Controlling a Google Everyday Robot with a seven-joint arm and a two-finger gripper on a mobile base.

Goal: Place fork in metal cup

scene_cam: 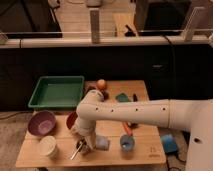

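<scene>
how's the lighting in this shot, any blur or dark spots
Camera view: soft blur overall; the wooden table is evenly lit, the background beyond it falls dark; the tool sits low by the fork, its detail smeared; no strong glare.
</scene>
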